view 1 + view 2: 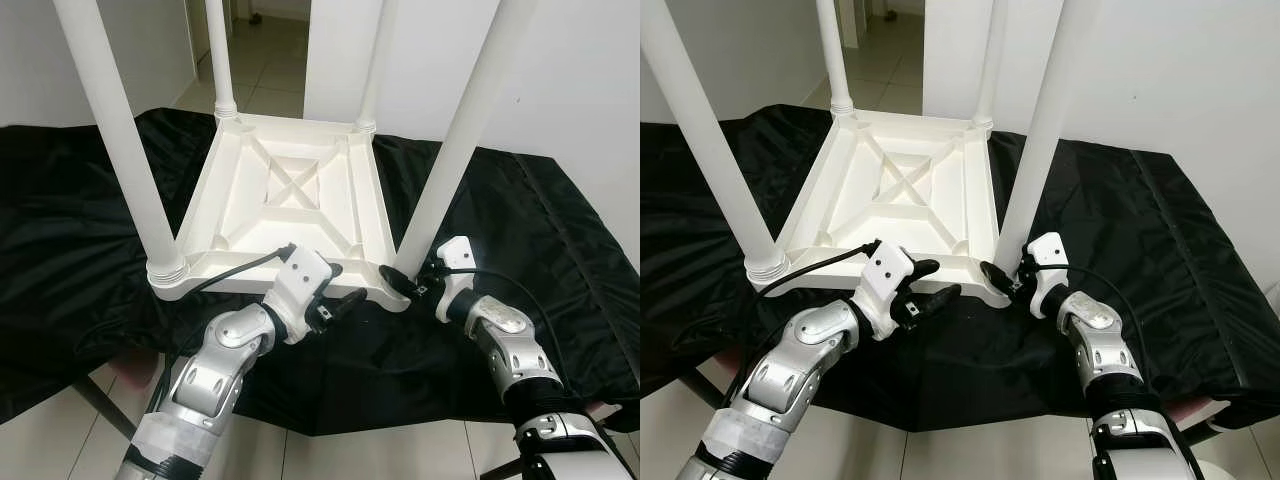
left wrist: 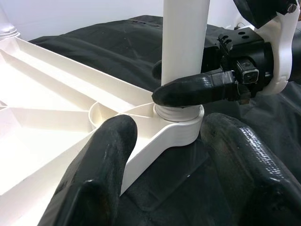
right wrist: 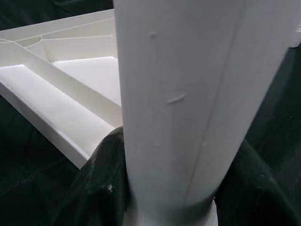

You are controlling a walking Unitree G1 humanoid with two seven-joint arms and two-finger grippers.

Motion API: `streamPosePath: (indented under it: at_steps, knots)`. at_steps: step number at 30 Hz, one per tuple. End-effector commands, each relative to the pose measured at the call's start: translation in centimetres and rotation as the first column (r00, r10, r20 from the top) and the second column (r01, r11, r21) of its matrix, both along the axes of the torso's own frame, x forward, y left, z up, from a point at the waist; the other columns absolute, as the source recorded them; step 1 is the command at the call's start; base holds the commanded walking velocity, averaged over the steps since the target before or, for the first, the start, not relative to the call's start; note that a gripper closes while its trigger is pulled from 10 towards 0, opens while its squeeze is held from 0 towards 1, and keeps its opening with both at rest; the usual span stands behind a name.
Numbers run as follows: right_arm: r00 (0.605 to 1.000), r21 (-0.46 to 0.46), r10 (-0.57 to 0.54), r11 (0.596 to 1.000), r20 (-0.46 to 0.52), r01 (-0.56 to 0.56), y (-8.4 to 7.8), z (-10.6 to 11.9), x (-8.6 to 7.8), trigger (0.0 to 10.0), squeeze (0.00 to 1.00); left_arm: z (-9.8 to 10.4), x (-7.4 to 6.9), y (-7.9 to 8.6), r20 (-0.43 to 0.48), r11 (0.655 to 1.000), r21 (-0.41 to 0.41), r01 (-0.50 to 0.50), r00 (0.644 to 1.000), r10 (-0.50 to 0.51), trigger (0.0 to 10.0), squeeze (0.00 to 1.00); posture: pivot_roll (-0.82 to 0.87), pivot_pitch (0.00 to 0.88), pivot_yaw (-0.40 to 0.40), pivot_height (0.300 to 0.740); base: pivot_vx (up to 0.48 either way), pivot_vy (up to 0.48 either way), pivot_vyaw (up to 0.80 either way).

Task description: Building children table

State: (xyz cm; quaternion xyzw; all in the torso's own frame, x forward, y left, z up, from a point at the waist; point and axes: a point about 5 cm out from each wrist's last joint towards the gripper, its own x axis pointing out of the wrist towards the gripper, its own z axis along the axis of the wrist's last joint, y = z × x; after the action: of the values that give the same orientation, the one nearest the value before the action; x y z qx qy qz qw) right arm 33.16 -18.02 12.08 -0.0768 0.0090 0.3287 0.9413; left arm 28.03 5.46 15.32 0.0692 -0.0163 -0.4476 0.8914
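Right gripper (image 1: pixel 402 280) clasps the table leg (image 1: pixel 455 150), its top cropped.

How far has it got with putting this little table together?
All four legs stand in the upturned tabletop. In hand: the right pincer grips the near right leg at its base, and the left pincer sits open by that corner. Left: finishing that leg, then turning the table upright.

Looks like a room in someone's home: plain white walls (image 1: pixel 590 90), a glossy beige tiled floor (image 1: pixel 255 70) running off through a doorway into a hallway, and a black cloth (image 1: pixel 560 250) thrown over a low surface as a makeshift work spot.
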Motion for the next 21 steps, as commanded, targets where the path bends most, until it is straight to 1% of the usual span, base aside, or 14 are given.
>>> streamPosePath:
  at_steps: [1, 14, 16, 19, 21]
  knots:
    - [0.998, -0.036, 0.028, 0.999, -0.061, -0.03, 0.2, -1.39, -0.44, 10.0, 0.0, -0.05, 0.07, 0.13, 0.0, 0.999, 0.003, -0.048, 0.999, 0.048, 10.0, 0.0, 0.12, 0.0, -0.063, 0.74, 0.0, 0.0, 0.0]
    - [0.998, -0.017, 0.026, 0.999, -0.055, -0.027, 0.27, -1.45, -0.49, 10.0, 0.0, -0.06, 0.04, 0.17, -0.001, 0.999, 0.006, -0.048, 0.999, 0.048, 10.0, 0.0, 0.11, 0.0, -0.06, 0.74, 0.0, 0.0, 0.0]
    - [0.998, -0.004, 0.02, 1.0, -0.054, -0.02, 0.37, -1.42, -0.49, 10.0, 0.0, -0.07, 0.07, 0.19, -0.002, 0.999, 0.006, -0.049, 0.999, 0.049, 10.0, 0.0, 0.11, 0.0, -0.06, 0.74, 0.0, 0.0, 0.0]
    - [0.998, 0.048, 0.003, 0.999, -0.061, 0.0, 0.39, -1.4, -0.73, 10.0, 0.0, -0.07, 0.06, 0.2, -0.002, 0.999, 0.005, -0.053, 0.999, 0.053, 10.0, 0.0, 0.12, 0.0, -0.065, 0.74, 0.0, 0.0, 0.0]
    - [0.998, 0.061, -0.008, 0.998, -0.061, 0.012, 0.29, -1.39, -0.86, 10.0, 0.0, -0.08, 0.04, 0.19, -0.003, 0.999, 0.005, -0.053, 0.999, 0.053, 10.0, 0.0, 0.12, 0.0, -0.066, 0.74, 0.0, 0.0, 0.0]
